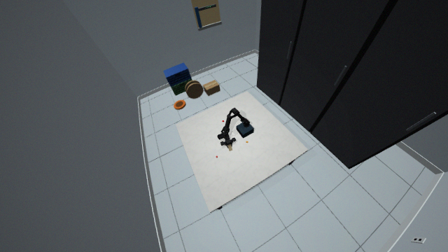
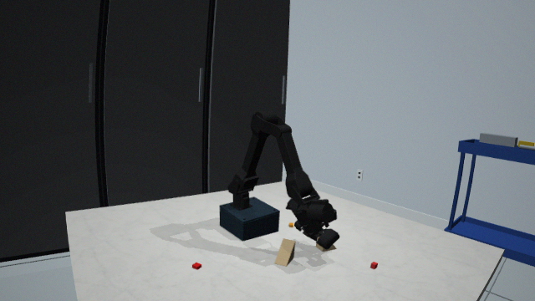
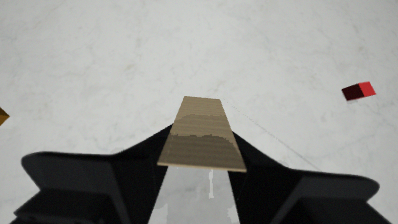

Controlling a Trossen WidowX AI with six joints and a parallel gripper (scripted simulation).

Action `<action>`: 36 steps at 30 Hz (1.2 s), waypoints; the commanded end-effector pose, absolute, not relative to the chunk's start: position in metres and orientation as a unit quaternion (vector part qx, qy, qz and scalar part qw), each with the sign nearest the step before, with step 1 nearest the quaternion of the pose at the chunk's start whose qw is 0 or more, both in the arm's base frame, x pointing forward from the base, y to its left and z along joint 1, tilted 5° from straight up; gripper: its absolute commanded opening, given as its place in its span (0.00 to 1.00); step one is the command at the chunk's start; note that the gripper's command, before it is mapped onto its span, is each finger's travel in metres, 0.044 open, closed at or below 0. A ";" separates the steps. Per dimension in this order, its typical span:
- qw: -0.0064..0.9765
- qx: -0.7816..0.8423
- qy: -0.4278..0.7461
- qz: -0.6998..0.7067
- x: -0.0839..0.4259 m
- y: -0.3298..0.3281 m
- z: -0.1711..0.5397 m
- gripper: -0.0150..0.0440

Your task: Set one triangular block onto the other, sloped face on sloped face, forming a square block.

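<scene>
A tan triangular block (image 1: 229,148) (image 2: 325,248) (image 3: 202,145) is between the fingers of my gripper (image 1: 229,144) (image 2: 328,240) (image 3: 200,128), which is shut on it. In the wrist view its tan face lies between the two black fingertips, partly in shadow. It is at or very near the table top; contact with the table is hard to tell. The other triangular block (image 2: 286,252) stands on the table apart from the gripper, to its left in the exterior view, with a sloped side showing. I cannot make it out in the top view or the wrist view.
The arm stands on a dark blue base box (image 1: 245,129) (image 2: 249,221) on the pale table (image 1: 259,164) (image 2: 138,267). One small red cube (image 2: 196,266) and another red cube (image 2: 374,265) (image 3: 358,91) lie apart. An orange cube (image 1: 247,142) (image 2: 291,225) (image 3: 3,116) lies near the base box.
</scene>
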State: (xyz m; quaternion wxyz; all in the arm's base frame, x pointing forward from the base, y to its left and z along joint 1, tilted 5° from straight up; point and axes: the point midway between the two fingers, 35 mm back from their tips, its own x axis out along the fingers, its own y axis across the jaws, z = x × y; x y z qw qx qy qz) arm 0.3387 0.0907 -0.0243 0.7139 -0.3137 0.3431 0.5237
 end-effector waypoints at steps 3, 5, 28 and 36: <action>0.689 -0.352 0.390 0.500 0.340 0.098 -0.015 0.25; 0.678 -0.364 0.408 0.490 0.341 0.101 -0.013 0.25; 0.535 -0.488 0.584 0.367 0.349 0.140 0.007 0.25; 0.472 -0.523 0.637 0.314 0.353 0.155 0.008 0.25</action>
